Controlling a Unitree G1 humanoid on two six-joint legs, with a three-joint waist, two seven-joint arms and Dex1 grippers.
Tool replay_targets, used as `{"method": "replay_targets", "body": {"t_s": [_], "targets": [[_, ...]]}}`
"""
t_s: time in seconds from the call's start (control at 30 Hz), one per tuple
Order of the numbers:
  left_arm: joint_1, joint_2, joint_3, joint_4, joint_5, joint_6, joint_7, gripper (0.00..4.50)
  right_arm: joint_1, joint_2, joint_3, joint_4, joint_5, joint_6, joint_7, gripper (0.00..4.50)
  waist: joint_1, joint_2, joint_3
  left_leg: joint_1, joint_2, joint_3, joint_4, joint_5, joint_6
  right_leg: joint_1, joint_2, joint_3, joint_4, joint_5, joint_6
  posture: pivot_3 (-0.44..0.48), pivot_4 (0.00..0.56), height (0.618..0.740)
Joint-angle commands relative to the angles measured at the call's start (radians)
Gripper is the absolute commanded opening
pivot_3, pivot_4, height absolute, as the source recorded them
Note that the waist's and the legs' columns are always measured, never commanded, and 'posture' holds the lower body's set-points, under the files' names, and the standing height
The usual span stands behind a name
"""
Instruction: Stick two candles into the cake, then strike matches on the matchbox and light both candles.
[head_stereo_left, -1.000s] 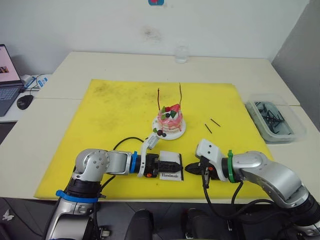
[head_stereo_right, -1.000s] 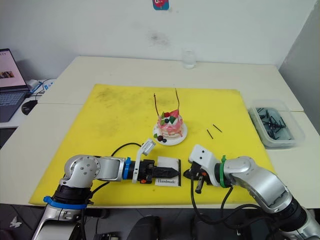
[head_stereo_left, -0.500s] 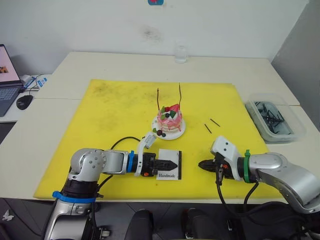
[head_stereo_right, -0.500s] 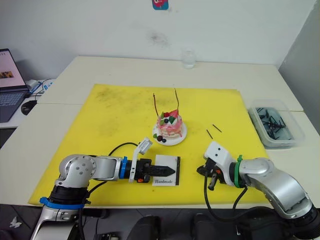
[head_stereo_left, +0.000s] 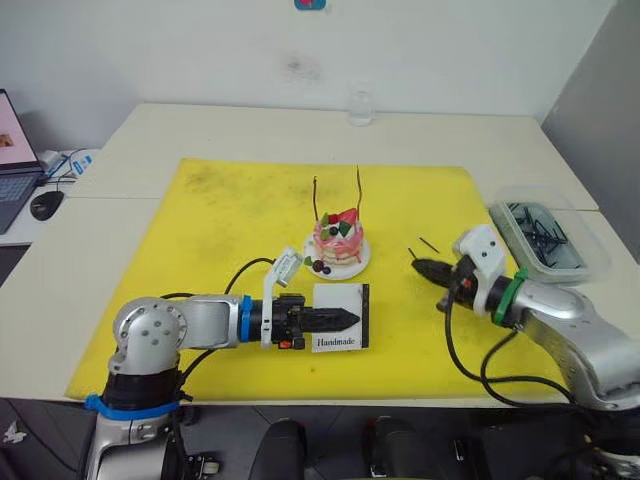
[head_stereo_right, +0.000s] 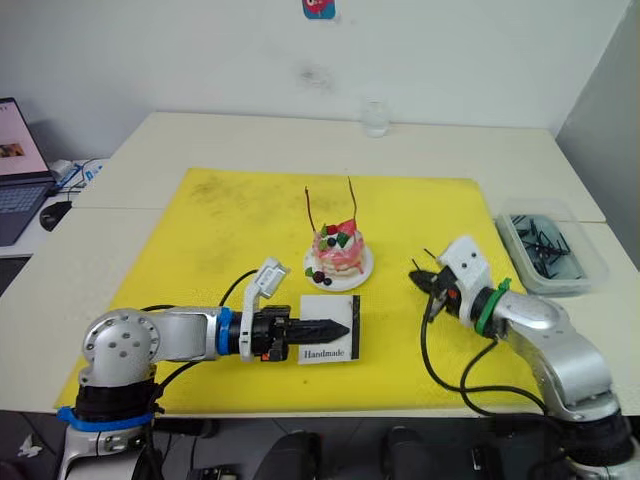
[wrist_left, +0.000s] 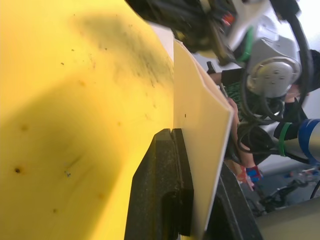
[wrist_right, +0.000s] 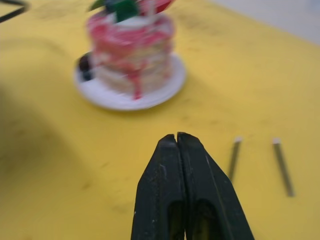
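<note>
A yellow mat (head_stereo_left: 230, 215) covers the middle of a pale table (head_stereo_left: 200, 125) that stands against a white wall. Nearest, the left gripper (head_stereo_left: 345, 320) reaches in from the left with its fingers holding the matchbox (head_stereo_left: 340, 316) up over the mat, a flat white box with a black strip along its right edge and "Handmade" printed at its near edge. In the left wrist view the black fingers (wrist_left: 167, 175) grip the white box from both sides, which stands edge-on over the mat. To the right and a little farther back, the right gripper (head_stereo_left: 420, 266) sits low over the mat with its fingers closed together and nothing visible between them. In the right wrist view the two matches (wrist_right: 260, 160) lie on the mat just beside its tip. Beyond the matchbox, the pink cake (head_stereo_left: 339, 240) stands on its small white plate (head_stereo_left: 355, 264), with both thin candles (head_stereo_left: 359, 190) standing upright in it. At the right edge of the table is a clear plastic tub (head_stereo_left: 550, 236) holding dark clips. A glass (head_stereo_left: 360, 105) stands at the far side near the wall. A laptop (head_stereo_left: 12, 155) and a mouse (head_stereo_left: 44, 205) are at the far left.
</note>
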Motion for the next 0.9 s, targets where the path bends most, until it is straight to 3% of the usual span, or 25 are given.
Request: {"method": "replay_targets", "body": {"t_s": [0.03,0.17,0.4,0.7,0.8,0.9], "targets": [[0.026,-0.011,0.059,-0.054,-0.085,-0.033,0.076,0.00,-0.026,0.053,0.007,0.084,-0.080,-0.149,-0.057,0.87,0.000,0.000,0.000,0.000,0.000,0.000,0.000,0.000,0.000,0.000,0.000,0.000,0.000,0.000,0.000,0.000,0.150,0.740],[0.050,-0.004,0.075,-0.060,-0.142,-0.064,0.149,0.00,-0.036,0.100,0.022,0.187,-0.138,-0.242,-0.083,2.33,0.000,0.000,0.000,0.000,0.000,0.000,0.000,0.000,0.000,0.000,0.000,0.000,0.000,0.000,0.000,0.000,0.150,0.740],[0.065,0.036,0.057,-0.057,-0.216,-0.107,0.215,0.00,-0.070,0.194,0.028,0.372,-0.191,-0.343,-0.130,2.33,0.000,0.000,0.000,0.000,0.000,0.000,0.000,0.000,0.000,0.000,0.000,0.000,0.001,0.000,0.000,0.000,0.150,0.740],[0.067,0.084,0.017,-0.047,-0.264,-0.153,0.239,0.00,-0.091,0.251,0.033,0.454,-0.227,-0.307,-0.182,2.33,0.001,0.000,0.000,0.001,0.000,0.000,0.000,0.000,0.000,0.000,0.000,0.001,0.001,0.000,0.000,0.000,0.150,0.740],[0.066,0.095,0.005,-0.046,-0.273,-0.166,0.241,0.00,-0.089,0.257,0.039,0.449,-0.230,-0.278,-0.189,1.73,0.001,0.000,0.000,0.001,0.000,0.001,0.000,0.000,0.000,0.000,0.000,0.001,0.001,0.000,0.000,0.000,0.150,0.740],[0.069,0.107,-0.005,-0.046,-0.279,-0.177,0.241,0.00,-0.082,0.266,0.031,0.437,-0.228,-0.252,-0.204,0.62,0.001,0.000,0.000,0.001,0.000,0.000,0.001,0.000,0.000,0.001,0.000,0.001,0.001,0.000,0.000,0.000,0.150,0.740]]}}
